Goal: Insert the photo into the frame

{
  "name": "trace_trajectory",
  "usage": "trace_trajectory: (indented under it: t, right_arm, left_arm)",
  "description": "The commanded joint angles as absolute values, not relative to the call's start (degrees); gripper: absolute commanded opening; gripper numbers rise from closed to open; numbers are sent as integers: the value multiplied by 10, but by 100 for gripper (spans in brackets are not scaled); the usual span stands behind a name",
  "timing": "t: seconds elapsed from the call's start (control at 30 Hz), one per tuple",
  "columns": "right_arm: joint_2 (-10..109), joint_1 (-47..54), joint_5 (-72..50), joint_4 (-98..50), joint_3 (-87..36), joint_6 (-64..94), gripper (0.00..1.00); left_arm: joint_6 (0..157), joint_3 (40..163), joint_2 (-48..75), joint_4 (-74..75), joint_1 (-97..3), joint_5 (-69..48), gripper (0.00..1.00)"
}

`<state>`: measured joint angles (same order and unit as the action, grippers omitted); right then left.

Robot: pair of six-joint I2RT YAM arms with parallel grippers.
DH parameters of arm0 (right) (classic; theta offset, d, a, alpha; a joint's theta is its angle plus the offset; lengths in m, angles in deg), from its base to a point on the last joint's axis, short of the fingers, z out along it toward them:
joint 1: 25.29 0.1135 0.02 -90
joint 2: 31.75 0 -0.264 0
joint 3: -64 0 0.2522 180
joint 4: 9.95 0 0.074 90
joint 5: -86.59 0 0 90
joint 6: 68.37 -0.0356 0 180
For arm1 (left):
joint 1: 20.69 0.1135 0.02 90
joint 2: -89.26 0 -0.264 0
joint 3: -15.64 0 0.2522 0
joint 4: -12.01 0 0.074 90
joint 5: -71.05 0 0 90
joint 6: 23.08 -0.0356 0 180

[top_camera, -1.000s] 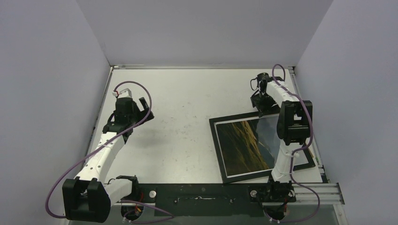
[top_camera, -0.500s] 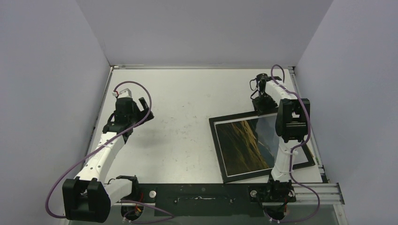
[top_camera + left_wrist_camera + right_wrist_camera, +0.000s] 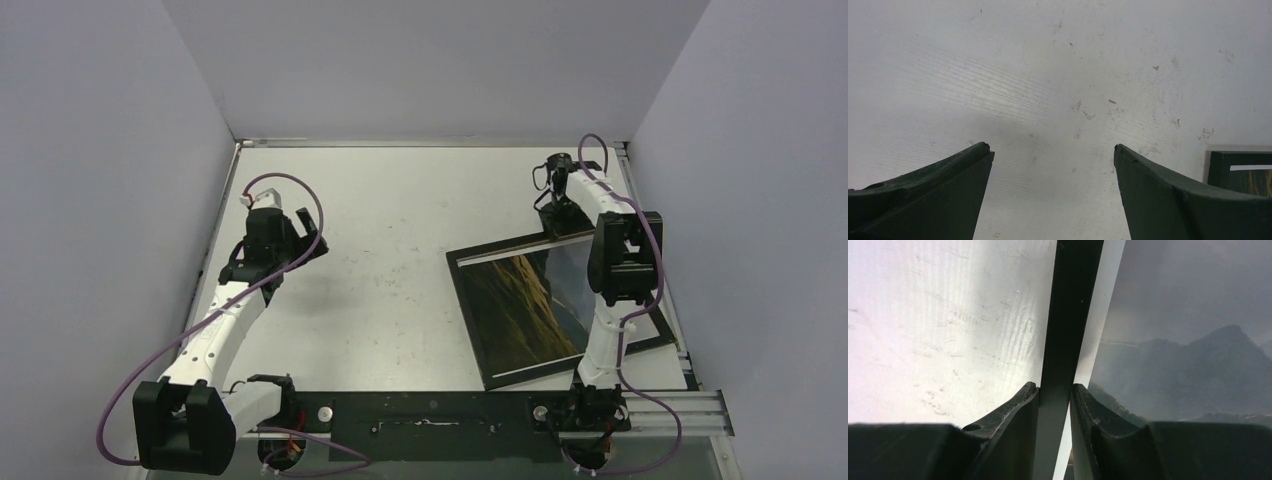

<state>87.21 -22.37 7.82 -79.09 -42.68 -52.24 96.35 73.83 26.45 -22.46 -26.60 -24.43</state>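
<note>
Worktop (image 3: 400, 220): white, matt, scuffed, with small specks and faint scratch lines; it runs back to where three walls meet it.

Walls (image 3: 430, 60): plain pale lilac-grey, closing the left, far and right sides.

Rail (image 3: 430, 410): black strip along the near edge, carrying my two arm bases.

Frame (image 3: 465, 300): thin black rim, lying on the right half of the worktop, turned slightly askew, near corner close to the rail.

Photo (image 3: 520, 310): olive hills and grey mountains, white border, showing inside the frame's rim.

My right claw (image 3: 1054, 390): at the frame's far edge, fingers pressed together on the black rim, one on each side of it.

My left claw (image 3: 1053, 147): fingers wide apart, holding nothing, hanging over bare worktop on the left, well apart from the frame.
</note>
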Motion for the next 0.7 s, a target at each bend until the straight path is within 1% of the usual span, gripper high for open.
trace_trajectory:
  t: [0.0,0.07,0.13,0.23,0.4,0.53,0.57,0.67]
  right_arm:
    - [793,-228,109,-787,-441,-520,8]
    - [781,-228,104,-785,-436,-521,8]
    - [768,-227,99,-784,-433,-523,8]
    - [749,-227,93,-781,-424,-526,8]
    - [718,-227,84,-777,-405,-529,9]
    - [686,-228,75,-770,-382,-534,9]
    - [679,-228,72,-768,-377,-534,9]
    - [665,-227,67,-762,-374,-523,9]
  left_arm:
    - [959,761,262,-198,-267,-224,90]
    - [962,764,256,-191,-269,-200,90]
    - [968,766,248,-172,-274,-151,90]
    - [987,770,229,-136,-299,-98,90]
    - [1023,763,176,-38,-393,-40,90]
    - [1060,771,102,73,-483,-27,91]
    - [1072,784,79,79,-499,-30,96]
    - [1093,848,17,64,-536,3,97]
